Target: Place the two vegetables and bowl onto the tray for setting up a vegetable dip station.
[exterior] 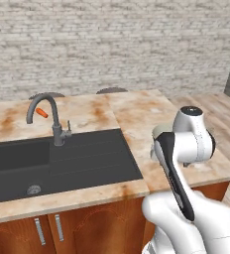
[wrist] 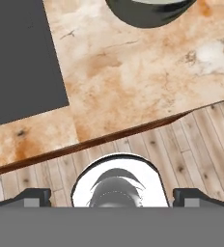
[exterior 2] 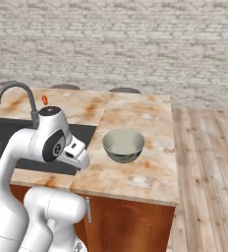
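Gripper [wrist: 112, 197]: jaws spread to their widest, fingertips [wrist: 34, 197] set far apart at the bottom of the hand view, nothing between them. The hand hangs above the front edge of the counter [exterior 2: 135, 182], looking down at the marble top and the wooden floor [wrist: 191, 144] beyond that edge.

Arm [exterior 2: 47, 140]: folded up on itself, elbow high, the wrist turned down and forward beside the sink's right end, short of the bowl.

Bowl [exterior 2: 124, 144]: round, deep, pale grey-green inside; upright on the counter's right part, nearer its front edge than its back, right of the sink. Its dark underside rim [wrist: 150, 12] shows at the top of the hand view. Apart from the gripper.

Sink [exterior: 57, 161]: dark, set into the counter's left part; grey curved faucet [exterior: 50, 119] at its back edge.

Carrot [exterior: 42, 113]: small, orange, lying on the counter behind the faucet, near the back edge, well apart from bowl and gripper.
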Robot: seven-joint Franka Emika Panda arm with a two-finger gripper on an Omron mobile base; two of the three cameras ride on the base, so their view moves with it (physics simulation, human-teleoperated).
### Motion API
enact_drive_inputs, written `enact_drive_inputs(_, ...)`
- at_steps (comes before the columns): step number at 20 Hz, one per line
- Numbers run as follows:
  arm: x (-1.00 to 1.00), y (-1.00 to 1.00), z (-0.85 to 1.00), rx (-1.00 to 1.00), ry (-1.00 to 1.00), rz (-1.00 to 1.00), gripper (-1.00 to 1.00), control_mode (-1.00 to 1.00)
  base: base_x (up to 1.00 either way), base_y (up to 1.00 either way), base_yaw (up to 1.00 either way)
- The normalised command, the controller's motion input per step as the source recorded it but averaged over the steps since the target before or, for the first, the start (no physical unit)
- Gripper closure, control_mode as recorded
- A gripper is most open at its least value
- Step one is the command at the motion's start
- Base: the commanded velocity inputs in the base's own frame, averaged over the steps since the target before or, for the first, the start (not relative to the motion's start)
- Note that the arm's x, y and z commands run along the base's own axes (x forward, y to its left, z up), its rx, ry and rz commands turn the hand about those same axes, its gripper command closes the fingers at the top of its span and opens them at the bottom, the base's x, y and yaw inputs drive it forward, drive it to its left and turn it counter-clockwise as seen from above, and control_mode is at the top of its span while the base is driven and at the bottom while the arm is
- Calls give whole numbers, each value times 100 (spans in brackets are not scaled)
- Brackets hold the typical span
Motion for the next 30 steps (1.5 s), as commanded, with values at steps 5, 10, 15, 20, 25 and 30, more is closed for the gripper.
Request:
enact_drive_inputs(5, 15, -4, 12, -1, 1, 22, -100, -100, 0, 0, 0)
enact_drive_inputs(10, 32, -13, 0, -2, 0, 27, -100, -100, 0, 0, 0)
enact_drive_inputs(15, 47, -10, 0, -4, 1, 15, -100, -100, 0, 0, 0)
enact_drive_inputs(20, 44, -3, 0, -6, 2, 6, -100, -100, 0, 0, 0)
enact_drive_inputs(25, 39, -6, 0, -8, 2, 1, -100, -100, 0, 0, 0)
enact_drive_inputs(30, 32, -15, -2, -5, 8, 1, -100, -100, 0, 0, 0)
